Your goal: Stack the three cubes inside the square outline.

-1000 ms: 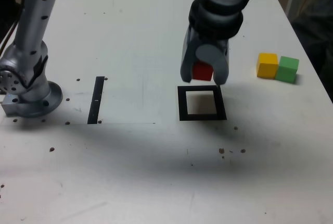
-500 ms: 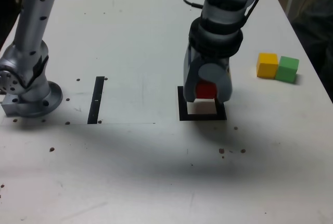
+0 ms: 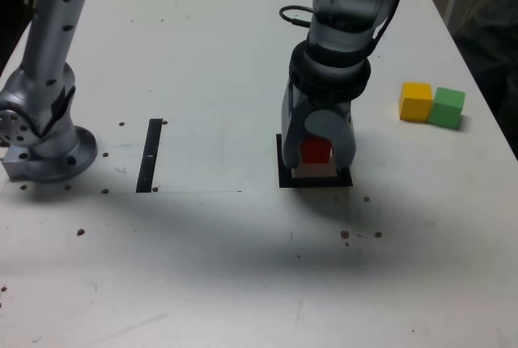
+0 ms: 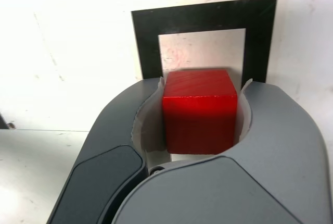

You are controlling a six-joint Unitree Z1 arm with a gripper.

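Observation:
My gripper (image 3: pixel 317 158) is shut on the red cube (image 3: pixel 316 151), low over the square outline (image 3: pixel 282 175). In the wrist view the red cube (image 4: pixel 199 110) sits between the grey fingers (image 4: pixel 268 130), above the white centre of the black square outline (image 4: pixel 145 41). I cannot tell whether the cube touches the table. The yellow cube (image 3: pixel 415 101) and green cube (image 3: pixel 446 108) stand side by side, touching, at the exterior view's right, well clear of the gripper.
A straight black strip (image 3: pixel 150 154) lies on the white table (image 3: pixel 202 57) left of the square in the exterior view. The arm's silver base (image 3: pixel 40 133) stands at the far left. Small dark specks dot the table.
The gripper has come down and toward the camera with the red cube, from just behind the square outline to low over its white centre. The yellow and green cubes stayed put.

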